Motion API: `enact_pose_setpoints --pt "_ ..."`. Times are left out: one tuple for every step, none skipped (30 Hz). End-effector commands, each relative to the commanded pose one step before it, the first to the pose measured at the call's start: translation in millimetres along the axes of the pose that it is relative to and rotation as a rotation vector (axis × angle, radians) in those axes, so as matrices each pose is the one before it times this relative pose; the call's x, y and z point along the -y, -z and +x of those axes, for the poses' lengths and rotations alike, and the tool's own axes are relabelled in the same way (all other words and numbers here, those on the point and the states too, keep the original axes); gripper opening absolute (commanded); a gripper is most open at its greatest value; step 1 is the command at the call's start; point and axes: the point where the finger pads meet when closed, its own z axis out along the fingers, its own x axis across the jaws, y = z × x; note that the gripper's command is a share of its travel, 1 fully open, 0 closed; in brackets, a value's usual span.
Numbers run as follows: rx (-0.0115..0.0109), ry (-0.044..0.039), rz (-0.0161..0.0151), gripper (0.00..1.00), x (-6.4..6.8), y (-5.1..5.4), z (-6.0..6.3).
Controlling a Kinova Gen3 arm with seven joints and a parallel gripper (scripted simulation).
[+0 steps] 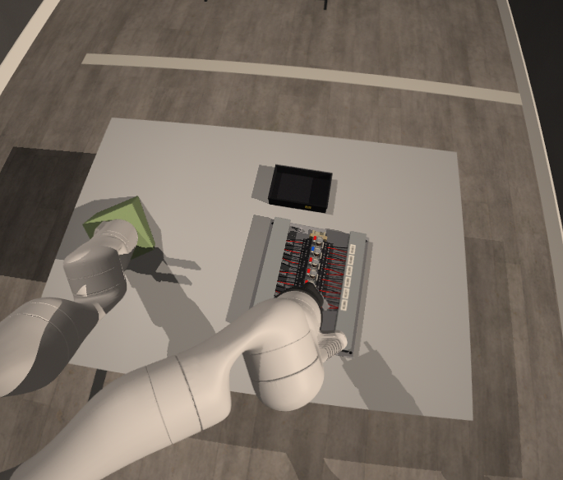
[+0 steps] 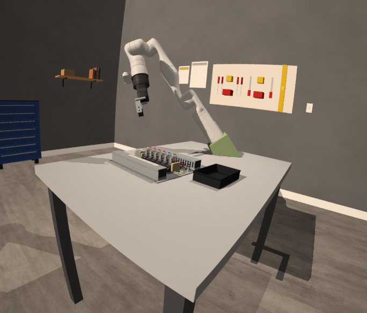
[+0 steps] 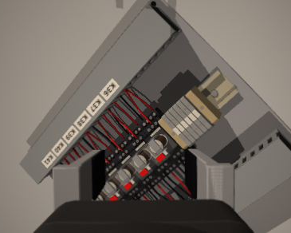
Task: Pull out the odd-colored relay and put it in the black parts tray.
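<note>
The relay panel point(image 1: 354, 289) point(image 2: 136, 165) point(image 3: 90, 80) lies flat on the table beside the black parts tray point(image 1: 292, 204) point(image 2: 207, 178). The relay with the blue button point(image 1: 313, 249) point(image 2: 169, 153) sits in the row, second from the tray end. The other visible buttons are red; several red-button relays show in the wrist view, one nearest the terminal block with its red button point(image 3: 160, 157). My gripper point(image 2: 140, 114) point(image 3: 144, 167) is open and empty, high above the panel's end away from the tray. It is turned at an angle to the relay row. The blue button is hidden in the wrist view.
The grey wire ducts rise along both long sides of the panel. A tan-ended terminal block point(image 3: 190, 117) stands at the row's end away from the tray. Red and black wires point(image 3: 116, 120) flank the relays. The arm's green base wedge point(image 1: 139, 222) point(image 2: 224, 146) stands on the table.
</note>
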Motion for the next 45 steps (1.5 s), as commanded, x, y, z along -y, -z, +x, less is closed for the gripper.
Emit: enact_pose_setpoints --pt "-0.01491 -0.02920 -0.01702 0.98 -4.66 -9.54 -3.98" --pt "-0.00534 -0.00928 -0.00504 0.98 -1.47 -3.05 -0.95" --pt "0.00000 0.00000 0.00000 0.98 0.00 0.00 0.00" --pt "0.00000 0.00000 0.00000 0.98 0.00 0.00 0.00" --pt "-0.00552 -0.00943 -0.00487 0.98 -1.50 -3.07 -0.94" --pt "-0.00570 -0.00956 -0.00468 0.98 -1.52 -3.09 -0.93" --pt "-0.00587 -0.00970 -0.00448 0.98 -1.54 -3.10 -0.93" --pt "-0.00603 -0.00983 -0.00426 0.98 -1.56 -3.12 -0.92" --pt "-0.00618 -0.00995 -0.00403 0.98 -1.58 -3.13 -0.91" --pt "-0.00633 -0.01007 -0.00378 0.98 -1.59 -3.13 -0.89" --pt "-0.00646 -0.01019 -0.00352 0.98 -1.61 -3.13 -0.88" --pt "-0.00658 -0.01030 -0.00325 0.98 -1.62 -3.13 -0.87" --pt "-0.00669 -0.01041 -0.00296 0.98 -1.64 -3.13 -0.86" --pt "-0.00679 -0.01051 -0.00266 0.98 -1.65 -3.12 -0.84" --pt "-0.00687 -0.01061 -0.00235 0.98 -1.65 -3.10 -0.82" --pt "-0.00694 -0.01070 -0.00203 0.98 -1.66 -3.09 -0.81" --pt "-0.00700 -0.01079 -0.00170 0.98 -1.67 -3.07 -0.79" --pt "-0.00704 -0.01087 -0.00136 0.98 -1.67 -3.05 -0.78" --pt "-0.00706 -0.01095 -0.00101 0.98 -1.67 -3.02 -0.76" --pt "0.00000 0.00000 0.00000 0.98 0.00 0.00 0.00" --pt "0.00000 0.00000 0.00000 0.98 0.00 0.00 0.00" --pt "-0.00706 -0.01102 -0.00066 0.98 -1.67 -2.99 -0.74" --pt "-0.00705 -0.01109 -0.00030 0.98 -1.67 -2.95 -0.72" --pt "-0.00702 -0.01115 0.00006 0.98 -1.67 -2.92 -0.71" --pt "-0.00698 -0.01120 0.00042 0.98 -1.66 -2.88 -0.69" --pt "-0.00691 -0.01126 0.00079 0.98 -1.66 -2.83 -0.67" --pt "-0.00683 -0.01130 0.00115 0.98 -1.65 -2.79 -0.66" --pt "-0.00673 -0.01134 0.00152 0.98 -1.64 -2.74 -0.64" --pt "-0.00662 -0.01138 0.00188 0.98 -1.63 -2.68 -0.63" --pt "-0.00648 -0.01141 0.00223 0.98 -1.61 -2.63 -0.61" --pt "-0.00633 -0.01143 0.00259 0.98 -1.60 -2.57 -0.60" --pt "-0.00616 -0.01145 0.00293 0.98 -1.58 -2.51 -0.58" --pt "-0.00598 -0.01146 0.00327 0.98 -1.57 -2.44 -0.57" --pt "-0.00578 -0.01147 0.00360 0.98 -1.55 -2.38 -0.56" --pt "-0.00557 -0.01147 0.00392 0.98 -1.53 -2.31 -0.55" --pt "-0.00534 -0.01146 0.00423 0.98 -1.51 -2.24 -0.54" --pt "0.00000 0.00000 0.00000 0.98 0.00 0.00 0.00" --pt "0.00000 0.00000 0.00000 0.98 0.00 0.00 0.00" --pt "-0.00510 -0.01145 0.00453 0.98 -1.49 -2.17 -0.53" --pt "-0.00484 -0.01143 0.00481 0.98 -1.47 -2.09 -0.52" --pt "-0.00458 -0.01141 0.00508 0.98 -1.45 -2.02 -0.51" --pt "-0.00430 -0.01138 0.00534 0.98 -1.42 -1.94 -0.50" --pt "-0.00401 -0.01135 0.00558 0.98 -1.40 -1.87 -0.50" --pt "-0.00372 -0.01131 0.00581 0.98 -1.38 -1.79 -0.49" --pt "-0.00342 -0.01126 0.00602 0.98 -1.35 -1.71 -0.49"
